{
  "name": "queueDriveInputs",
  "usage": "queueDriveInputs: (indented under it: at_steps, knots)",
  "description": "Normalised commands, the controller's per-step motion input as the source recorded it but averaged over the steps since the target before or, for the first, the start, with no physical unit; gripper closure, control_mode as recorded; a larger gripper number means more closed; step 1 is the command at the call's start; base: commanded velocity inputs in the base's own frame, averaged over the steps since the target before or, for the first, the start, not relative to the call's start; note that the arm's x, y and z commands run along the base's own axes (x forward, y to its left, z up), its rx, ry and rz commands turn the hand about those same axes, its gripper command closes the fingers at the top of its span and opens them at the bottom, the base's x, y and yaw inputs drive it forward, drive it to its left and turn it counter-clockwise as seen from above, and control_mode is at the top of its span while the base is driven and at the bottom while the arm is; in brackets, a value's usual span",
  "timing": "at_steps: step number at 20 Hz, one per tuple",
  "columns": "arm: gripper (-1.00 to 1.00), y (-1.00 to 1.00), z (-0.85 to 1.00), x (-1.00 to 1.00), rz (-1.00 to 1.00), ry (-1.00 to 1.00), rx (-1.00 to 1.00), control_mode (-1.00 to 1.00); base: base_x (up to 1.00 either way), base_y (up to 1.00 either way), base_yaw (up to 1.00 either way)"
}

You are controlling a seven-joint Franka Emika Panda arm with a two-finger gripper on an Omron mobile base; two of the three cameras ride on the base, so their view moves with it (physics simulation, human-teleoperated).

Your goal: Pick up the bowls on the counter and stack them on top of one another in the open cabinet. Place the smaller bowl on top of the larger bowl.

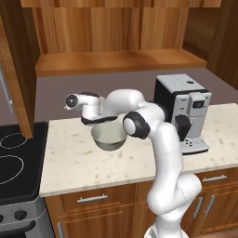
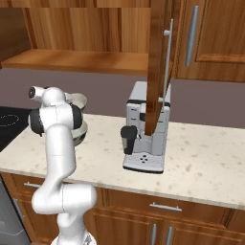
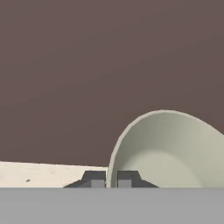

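Note:
My gripper (image 3: 111, 179) is shut on the pale rim of a grey-green bowl (image 3: 175, 148), one finger inside the wall and one outside. In the left base view this bowl (image 1: 109, 138) is almost hidden behind my hand and arm, and the bowl below my hand, on the middle of the beige counter (image 1: 69, 162), is the other one. In the right base view two bowl shapes peek out behind my arm, one low (image 2: 81, 132) and one higher and further back (image 2: 77, 101). I cannot tell which is the larger bowl and which the smaller bowl. The open cabinet (image 1: 116, 60) has a bare wooden shelf above the counter.
A silver coffee machine (image 1: 183, 111) stands on the counter right of the bowl. The black stovetop (image 1: 16, 158) borders the counter on the left. An open cabinet door (image 2: 160, 62) hangs in front of the machine in the right base view. Drawers (image 1: 93, 199) run below.

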Motion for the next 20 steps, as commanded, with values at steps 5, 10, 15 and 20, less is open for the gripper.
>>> queueDriveInputs:
  at_steps: [5, 10, 15, 20]
  knots:
    - [1.00, 0.00, 0.73, -0.16, -0.01, 0.08, 0.05, -1.00, 0.00, 0.00, 0.00]
    - [1.00, 0.00, 0.68, -0.45, 0.00, 0.12, 0.01, -1.00, 0.00, 0.00, 0.00]
    - [1.00, 0.00, 0.15, -0.90, 0.00, 0.02, -0.05, -1.00, 0.00, 0.00, 0.00]
    - [1.00, -0.02, -0.04, -1.00, 0.00, 0.00, -0.09, -1.00, 0.00, 0.00, 0.00]
